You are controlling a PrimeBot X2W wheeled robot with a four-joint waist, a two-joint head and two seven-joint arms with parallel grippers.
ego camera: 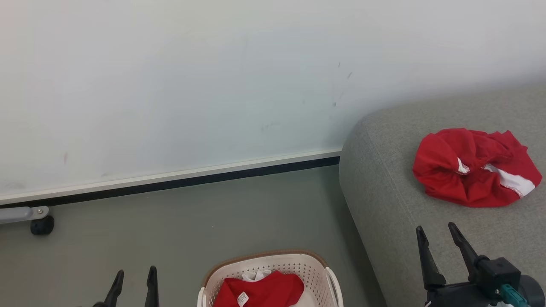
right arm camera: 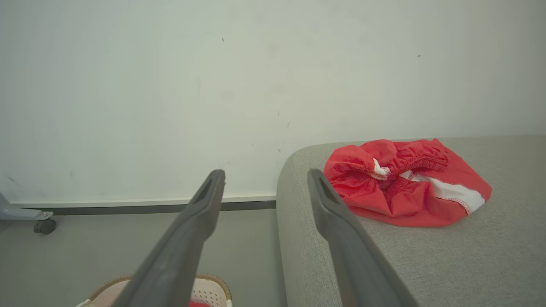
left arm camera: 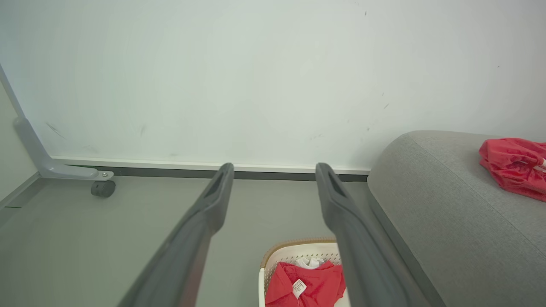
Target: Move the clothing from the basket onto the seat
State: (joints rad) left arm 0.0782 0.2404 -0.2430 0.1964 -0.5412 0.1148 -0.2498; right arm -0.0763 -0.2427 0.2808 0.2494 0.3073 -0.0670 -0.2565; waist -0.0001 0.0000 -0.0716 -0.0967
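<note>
Hovering between loads with left gripper point(ego camera: 136, 270) at lower left and right gripper point(ego camera: 436, 228) at lower right both spread and empty, crumpled red garment point(ego camera: 475, 168) lying on the sofa point(ego camera: 392, 213) at right, labelled red garment point(ego camera: 264, 292) waiting in the basket point(ego camera: 264, 260) at bottom centre, probably needing a downward reach there next.

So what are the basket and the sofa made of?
Basket: looks like matte cream plastic, going by its smooth moulded wall and rows of punched holes. Sofa: probably grey woven fabric; its coarse weave and a seam show.
</note>
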